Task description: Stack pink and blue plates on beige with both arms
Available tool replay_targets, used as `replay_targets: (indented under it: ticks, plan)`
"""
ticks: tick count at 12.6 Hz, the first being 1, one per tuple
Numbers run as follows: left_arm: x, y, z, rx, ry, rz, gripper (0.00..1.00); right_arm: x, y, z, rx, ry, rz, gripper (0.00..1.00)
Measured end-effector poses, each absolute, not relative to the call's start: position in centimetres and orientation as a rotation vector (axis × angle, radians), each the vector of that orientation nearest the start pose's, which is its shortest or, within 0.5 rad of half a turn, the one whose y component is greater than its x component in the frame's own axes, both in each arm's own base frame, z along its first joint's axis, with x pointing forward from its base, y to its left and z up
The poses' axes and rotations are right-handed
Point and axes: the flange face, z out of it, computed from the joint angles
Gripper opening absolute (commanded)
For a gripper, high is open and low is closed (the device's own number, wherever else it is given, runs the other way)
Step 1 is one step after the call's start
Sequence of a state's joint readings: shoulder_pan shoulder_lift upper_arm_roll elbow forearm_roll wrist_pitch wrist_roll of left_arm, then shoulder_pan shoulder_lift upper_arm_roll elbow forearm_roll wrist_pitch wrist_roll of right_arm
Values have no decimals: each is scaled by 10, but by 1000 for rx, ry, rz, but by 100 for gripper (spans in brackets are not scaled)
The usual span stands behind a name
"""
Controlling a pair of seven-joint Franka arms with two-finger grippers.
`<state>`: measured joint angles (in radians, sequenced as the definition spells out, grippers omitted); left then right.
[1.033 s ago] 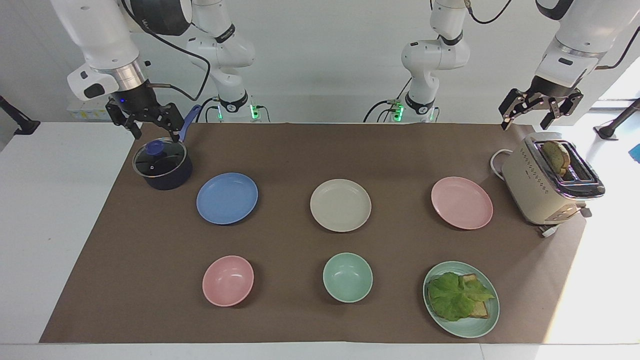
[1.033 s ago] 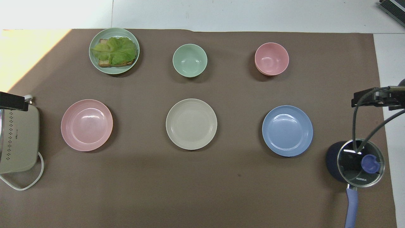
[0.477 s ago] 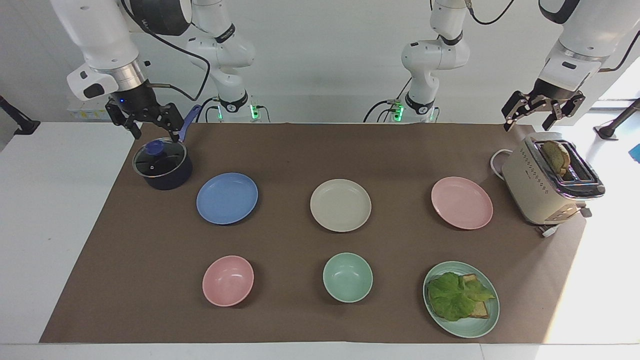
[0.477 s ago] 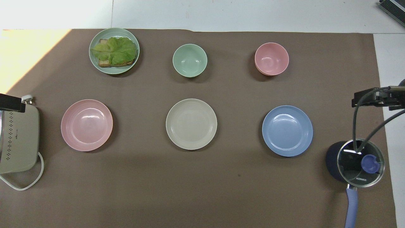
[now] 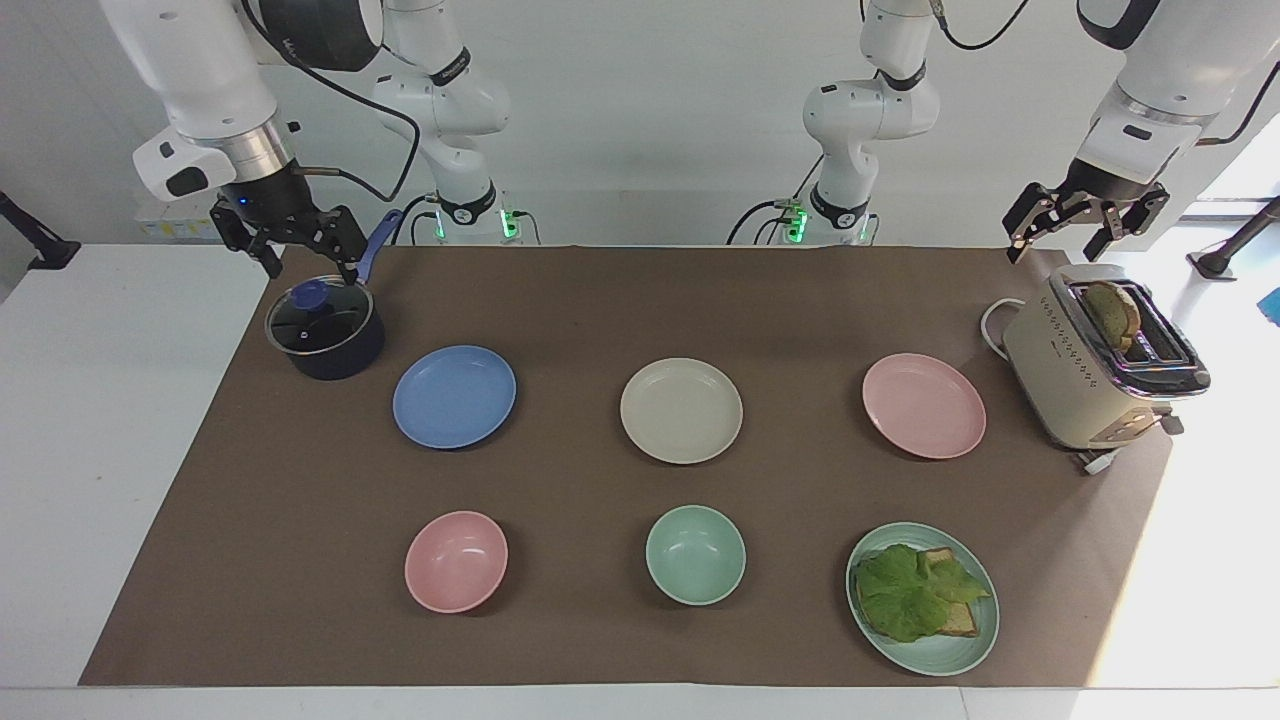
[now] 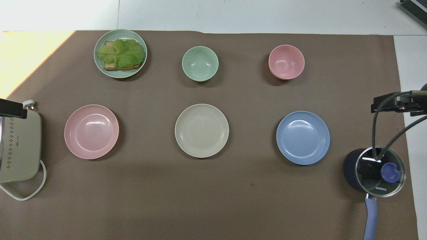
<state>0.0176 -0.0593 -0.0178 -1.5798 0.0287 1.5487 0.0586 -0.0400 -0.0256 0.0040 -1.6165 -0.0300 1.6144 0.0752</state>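
Lying apart, three plates: pink plate [image 5: 923, 405], beige plate [image 5: 681, 410], blue plate [image 5: 454, 396], left gripper [image 5: 1078, 222] and right gripper [image 5: 292, 240] wide, empty.

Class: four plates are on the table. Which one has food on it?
The mint-green plate, holding bread and lettuce. The pink plate, beige plate and blue plate are bare.

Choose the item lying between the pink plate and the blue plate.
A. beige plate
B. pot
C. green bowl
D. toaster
A: the beige plate sits in the middle of the row, with the pink plate toward the left arm's end and the blue plate toward the right arm's end.
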Motion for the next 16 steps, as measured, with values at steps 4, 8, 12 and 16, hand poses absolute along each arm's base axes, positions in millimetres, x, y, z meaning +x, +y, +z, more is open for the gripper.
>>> replay_targets:
  ticks: [4, 8, 12, 16]
  plan:
    - [533, 0, 652, -3109, 98, -45, 100, 550, -23, 621, -3166, 175, -38, 100]
    - [533, -1, 652, -3109, 99, -47, 100, 550, -23, 621, -3166, 175, -38, 100]
    - [533, 0, 652, -3109, 98, -46, 100, 550, -23, 621, -3166, 175, -38, 100]
    - [533, 0, 647, -3109, 97, -30, 100, 552, -23, 622, -3165, 175, -62, 100]
